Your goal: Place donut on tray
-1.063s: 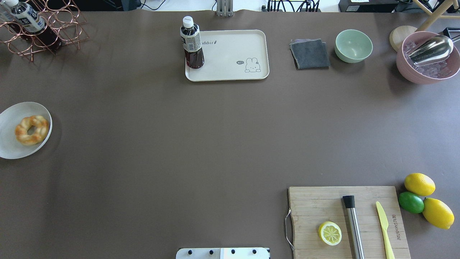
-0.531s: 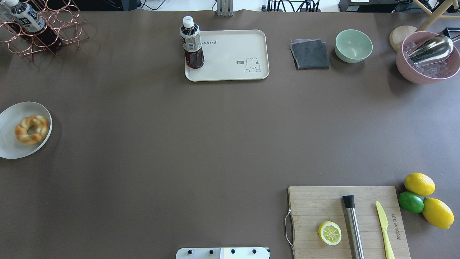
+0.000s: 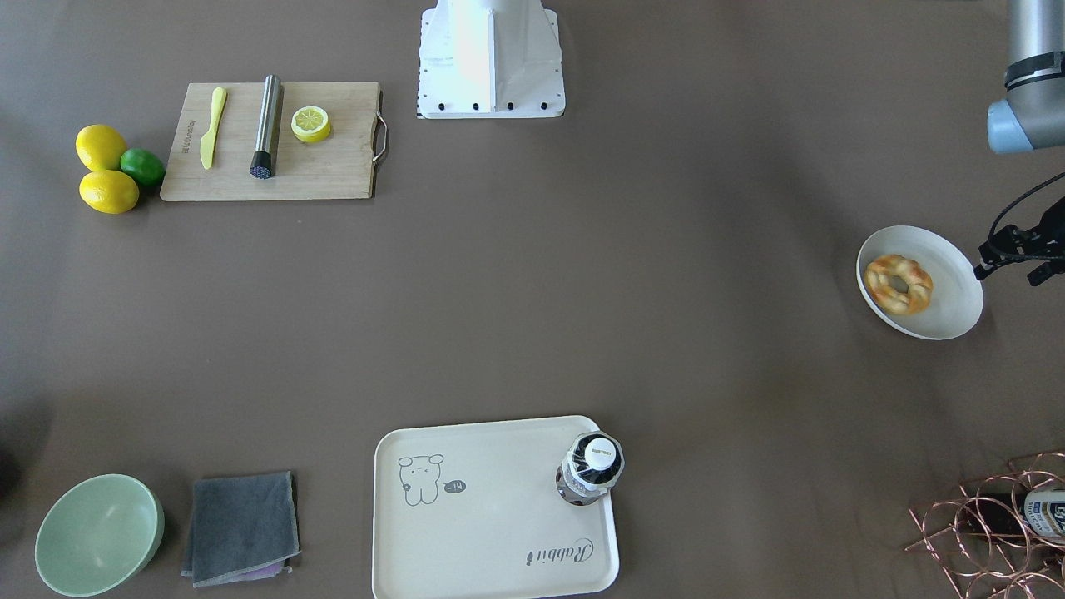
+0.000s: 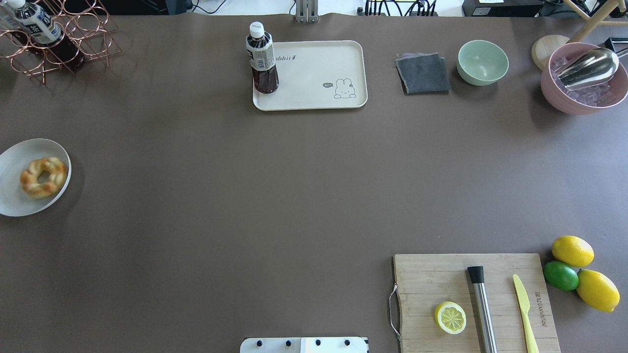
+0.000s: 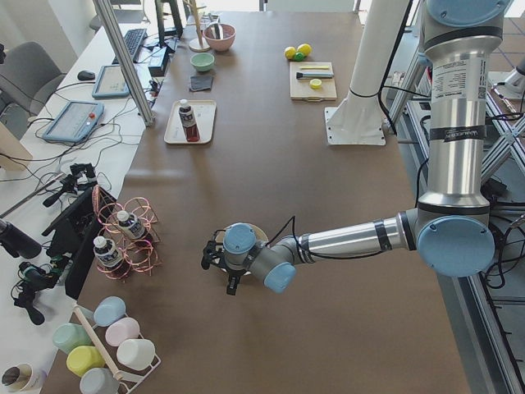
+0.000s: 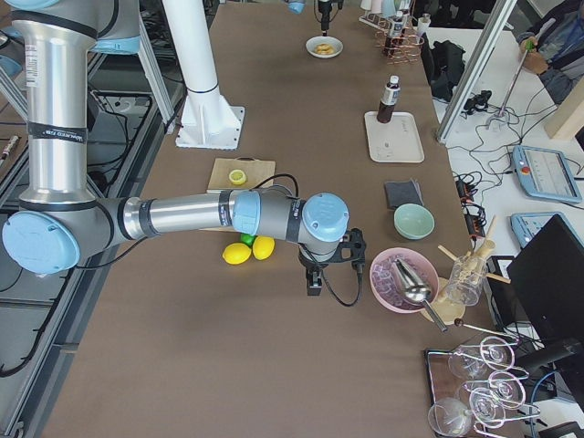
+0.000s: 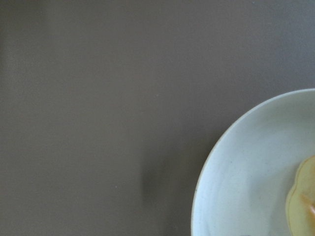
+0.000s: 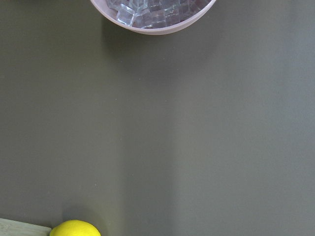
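Observation:
The donut (image 4: 43,177), a twisted golden ring, lies on a round white plate (image 4: 14,196) at the table's left edge. It also shows in the front-facing view (image 3: 898,284), and its edge shows in the left wrist view (image 7: 302,201). The cream rabbit tray (image 4: 319,63) sits at the far middle with a dark drink bottle (image 4: 262,61) on its left end. My left gripper (image 5: 221,267) hovers just beyond the plate's outer side; it is open. My right gripper (image 6: 313,281) hangs between the lemons and the pink bowl; it is wide open.
A wooden cutting board (image 4: 431,274) holds a lemon half (image 4: 450,317), a steel muddler and a yellow knife. Two lemons and a lime (image 4: 561,275) lie beside it. A grey cloth (image 4: 423,73), green bowl (image 4: 483,62), pink ice bowl (image 4: 584,81) and copper bottle rack (image 4: 64,44) line the far edge.

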Controlling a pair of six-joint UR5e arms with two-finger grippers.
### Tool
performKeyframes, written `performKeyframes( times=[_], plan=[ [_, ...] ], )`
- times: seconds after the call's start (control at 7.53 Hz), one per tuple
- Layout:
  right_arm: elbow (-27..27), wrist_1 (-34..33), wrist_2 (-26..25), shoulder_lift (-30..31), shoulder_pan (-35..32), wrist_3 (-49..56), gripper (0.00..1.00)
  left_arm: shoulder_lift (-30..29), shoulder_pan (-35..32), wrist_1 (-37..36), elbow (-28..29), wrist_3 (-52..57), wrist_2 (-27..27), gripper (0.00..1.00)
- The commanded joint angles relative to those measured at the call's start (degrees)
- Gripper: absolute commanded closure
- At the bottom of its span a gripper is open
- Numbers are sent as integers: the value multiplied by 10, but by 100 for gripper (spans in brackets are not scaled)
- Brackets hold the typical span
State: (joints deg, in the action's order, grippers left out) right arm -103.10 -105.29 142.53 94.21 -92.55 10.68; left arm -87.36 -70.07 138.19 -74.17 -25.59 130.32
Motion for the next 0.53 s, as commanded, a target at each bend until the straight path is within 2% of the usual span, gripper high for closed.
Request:
performKeyframes(
  times=[0.0, 0.4],
  plan=[
    [0, 0, 0, 0, 2, 0, 0, 0, 9, 2, 2, -2, 0, 15],
    [-1, 0, 1, 0, 3, 0, 0, 0, 14, 2, 6, -2, 0, 22]
  ],
)
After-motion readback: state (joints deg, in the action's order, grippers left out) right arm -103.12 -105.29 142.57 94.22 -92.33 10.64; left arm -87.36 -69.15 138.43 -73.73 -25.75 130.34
